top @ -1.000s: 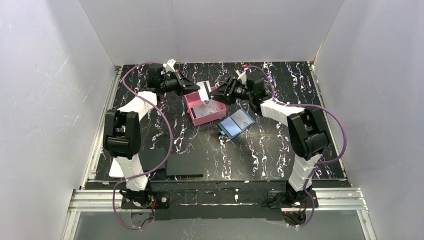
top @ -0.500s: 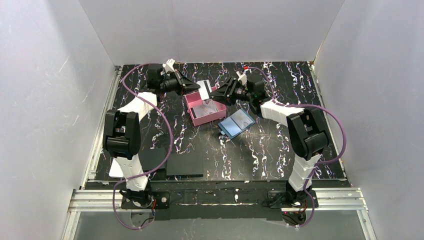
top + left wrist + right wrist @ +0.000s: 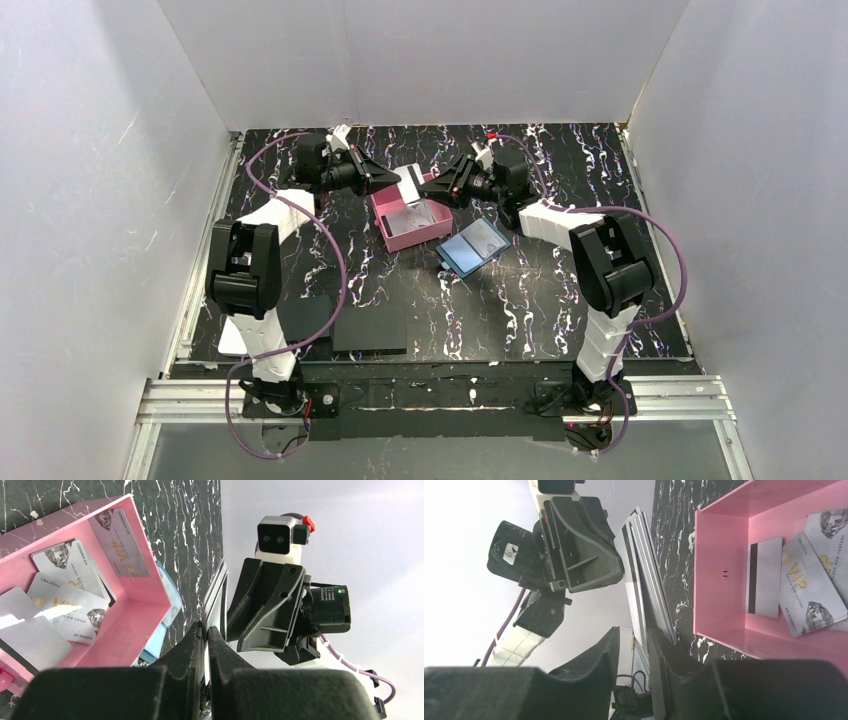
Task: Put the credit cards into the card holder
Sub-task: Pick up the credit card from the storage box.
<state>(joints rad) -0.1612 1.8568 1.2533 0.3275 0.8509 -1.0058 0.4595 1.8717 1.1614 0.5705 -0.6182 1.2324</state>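
The pink box sits at the table's middle back and holds several pale cards [image 3: 60, 605], one with a black stripe [image 3: 765, 577]. My left gripper [image 3: 392, 180] is shut on a stack of credit cards [image 3: 409, 177], held upright above the box's far edge. In the left wrist view the stack [image 3: 216, 592] shows edge-on between my shut left gripper [image 3: 206, 627]. My right gripper [image 3: 428, 183] faces it from the other side. In the right wrist view my right gripper [image 3: 634, 632] stands open around the stack [image 3: 644, 565], with a gap on one side.
A flat blue hinged case [image 3: 473, 245] lies just right of the box. Two flat black pads [image 3: 368, 325] lie at the near left, beside a white flat piece [image 3: 230, 340] by the left arm's base. White walls enclose the table.
Both grippers have shifted only slightly. The card stack stays held between them above the box's far edge.
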